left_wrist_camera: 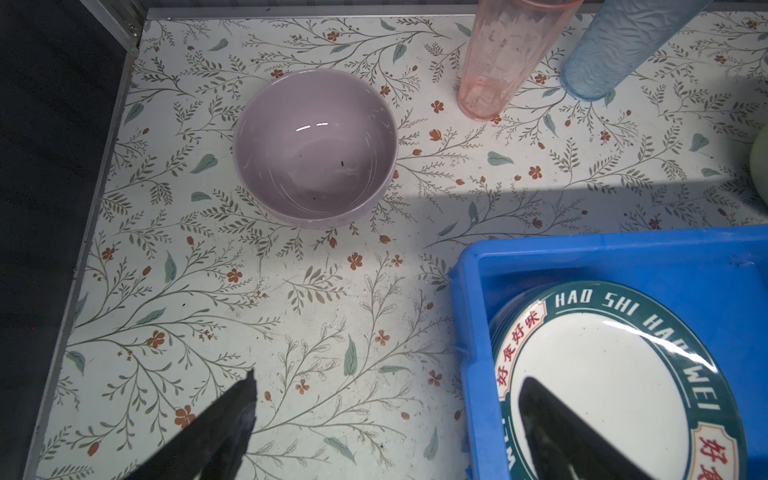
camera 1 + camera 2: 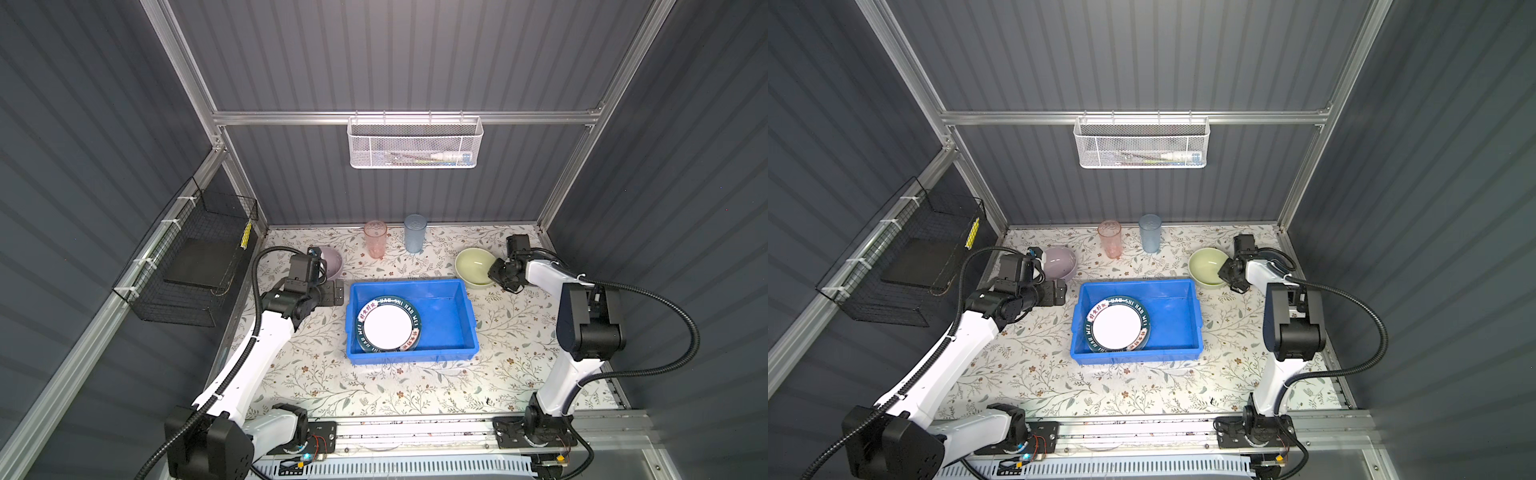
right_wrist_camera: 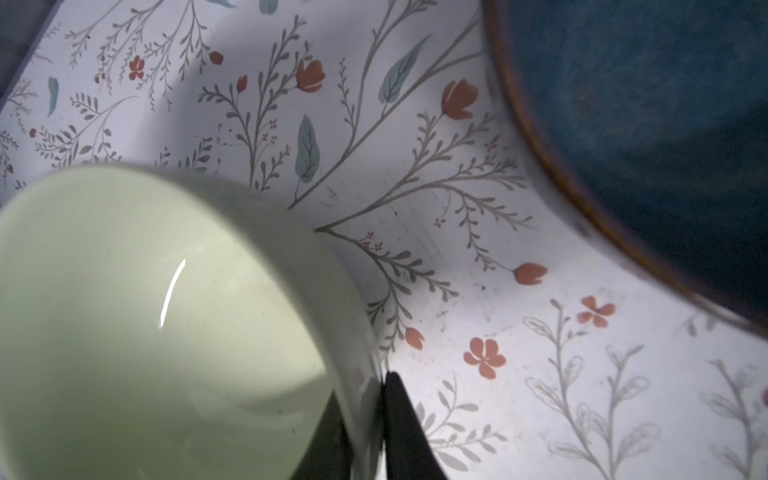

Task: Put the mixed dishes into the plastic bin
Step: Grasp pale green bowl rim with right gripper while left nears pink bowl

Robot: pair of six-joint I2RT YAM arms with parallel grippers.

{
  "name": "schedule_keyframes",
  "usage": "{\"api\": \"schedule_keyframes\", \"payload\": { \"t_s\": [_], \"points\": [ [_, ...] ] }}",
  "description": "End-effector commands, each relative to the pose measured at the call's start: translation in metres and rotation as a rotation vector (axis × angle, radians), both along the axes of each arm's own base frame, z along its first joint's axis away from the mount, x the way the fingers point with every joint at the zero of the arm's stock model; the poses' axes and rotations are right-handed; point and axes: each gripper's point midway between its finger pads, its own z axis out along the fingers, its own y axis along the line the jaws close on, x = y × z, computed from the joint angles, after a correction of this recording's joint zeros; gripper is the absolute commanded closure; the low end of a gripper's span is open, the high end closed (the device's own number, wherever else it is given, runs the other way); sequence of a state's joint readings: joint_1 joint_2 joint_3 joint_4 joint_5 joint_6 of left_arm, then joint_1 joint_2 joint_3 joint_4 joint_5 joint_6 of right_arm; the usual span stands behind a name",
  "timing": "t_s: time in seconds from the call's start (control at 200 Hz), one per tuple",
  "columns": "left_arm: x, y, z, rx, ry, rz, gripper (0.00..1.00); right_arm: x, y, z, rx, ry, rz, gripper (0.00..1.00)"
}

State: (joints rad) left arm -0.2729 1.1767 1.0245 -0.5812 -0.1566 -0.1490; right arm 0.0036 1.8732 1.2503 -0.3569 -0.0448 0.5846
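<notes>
step: right gripper [image 3: 365, 399] clamping green bowl [image 3: 124, 311] rim | left gripper [image 1: 386, 378] hanging open | next: lifting it clear into bin [image 2: 409, 283] (my guess)

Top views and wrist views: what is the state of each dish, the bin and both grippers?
Bright blue plastic bin: holds plates.
Green-lettered round plate: in bin, topmost.
Lilac bowl: upright, empty.
Pink translucent tumbler: upright.
Blue translucent tumbler: upright.
Pale-green bowl: wall pinched by right gripper.
Dark-blue bowl: upright, ungripped.
Left gripper: open.
</notes>
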Motion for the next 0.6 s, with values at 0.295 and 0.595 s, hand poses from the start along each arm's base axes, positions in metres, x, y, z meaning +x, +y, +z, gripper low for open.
{"api": "schedule_keyframes", "payload": {
  "t_s": [0.295,0.595],
  "points": [
    [-0.002,0.000,-0.007,0.002,0.024,-0.009,0.00,0.010,0.001,0.050,-0.016,-0.074,0.039,1.00],
    [-0.002,0.000,-0.010,0.003,0.036,-0.012,0.00,0.036,-0.013,0.114,-0.054,-0.194,0.033,1.00]
  ]
}}
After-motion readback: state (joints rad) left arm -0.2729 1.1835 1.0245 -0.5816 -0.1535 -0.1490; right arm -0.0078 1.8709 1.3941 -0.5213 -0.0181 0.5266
